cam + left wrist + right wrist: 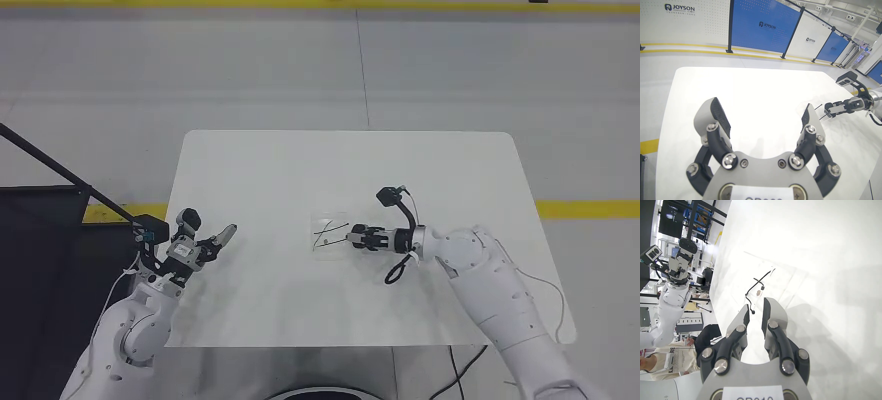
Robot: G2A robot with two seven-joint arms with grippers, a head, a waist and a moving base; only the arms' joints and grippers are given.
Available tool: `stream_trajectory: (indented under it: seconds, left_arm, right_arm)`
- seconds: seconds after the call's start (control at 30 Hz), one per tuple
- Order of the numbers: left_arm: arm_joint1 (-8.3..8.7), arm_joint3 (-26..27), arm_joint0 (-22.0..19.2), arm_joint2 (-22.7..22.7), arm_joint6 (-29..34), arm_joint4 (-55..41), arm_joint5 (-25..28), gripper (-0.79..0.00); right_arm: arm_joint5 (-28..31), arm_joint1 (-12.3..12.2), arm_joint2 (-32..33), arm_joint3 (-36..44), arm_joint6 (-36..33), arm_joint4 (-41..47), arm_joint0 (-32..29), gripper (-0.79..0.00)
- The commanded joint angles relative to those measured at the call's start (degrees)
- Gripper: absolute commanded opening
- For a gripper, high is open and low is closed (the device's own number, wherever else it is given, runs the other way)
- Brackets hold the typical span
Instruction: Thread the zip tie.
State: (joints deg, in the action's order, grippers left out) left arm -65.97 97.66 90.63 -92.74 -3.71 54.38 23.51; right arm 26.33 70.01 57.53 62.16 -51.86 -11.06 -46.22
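pincers first: the left gripper [762,106] stood with its fingers spread wide and nothing between them, low over the white table [300,170] near its left edge. the right gripper [756,306] was lying almost flat to the table towards the middle, its two pads drawn close with a narrow gap left between them. from where i stood that gap looked bare, with nothing pinched in it.

the black zip ties [757,281] lay crossed over one another on a clear plastic sheet [789,275] at the middle of the table. the longer one curved back towards the right gripper, and its small square head sat just at the fingertips, beside one pad. i couldn't make out whether it touched. the left gripper was well apart from the ties, pointing across the table in their direction. from above, the ties [330,236] showed as thin dark lines just beside the right gripper's [352,238] tips.
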Motion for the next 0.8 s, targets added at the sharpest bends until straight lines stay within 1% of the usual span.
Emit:
stream_trajectory:
  seconds: [0.0, 0.07, 0.1, 0.17, 0.37, 0.5, 0.63, 0.77]
  left_arm:
    - [0.00, 0.00, 0.00, 0.00, 0.00, 0.00, 0.00, 0.000]
    - [0.00, 0.00, 0.00, 0.00, 0.00, 0.00, 0.00, 0.000]
    - [0.00, 0.00, 0.00, 0.00, 0.00, 0.00, 0.00, 0.000]
    - [0.00, 0.00, 0.00, 0.00, 0.00, 0.00, 0.00, 0.000]
    - [0.00, 0.00, 0.00, 0.00, 0.00, 0.00, 0.00, 0.000]
    - [0.00, 0.00, 0.00, 0.00, 0.00, 0.00, 0.00, 0.000]
    - [0.00, 0.00, 0.00, 0.00, 0.00, 0.00, 0.00, 0.000]
    - [0.01, 0.39, -0.05, 0.08, 0.06, 0.39, 0.15, 0.000]
  right_arm:
    - [-0.05, 0.00, -0.10, -0.06, -0.06, 0.13, 0.08, -0.600]
    - [0.02, 0.01, -0.19, -0.13, -0.14, 0.34, 0.13, -0.634]
    - [0.05, 0.01, -0.22, -0.17, -0.17, 0.42, 0.16, -0.705]
    - [0.14, 0.00, -0.28, -0.25, -0.26, 0.62, 0.22, -0.785]
    - [0.30, -0.22, 0.25, -0.07, -0.14, 1.25, 0.12, -0.785]
    - [1.13, -0.89, 2.04, 1.84, 0.74, 0.88, -0.94, -0.785]
    - [2.93, -2.13, 5.25, 6.62, 0.79, -0.09, -3.43, -0.785]
    - [5.11, -3.64, 9.17, 13.67, 0.09, -1.82, -7.16, -0.785]
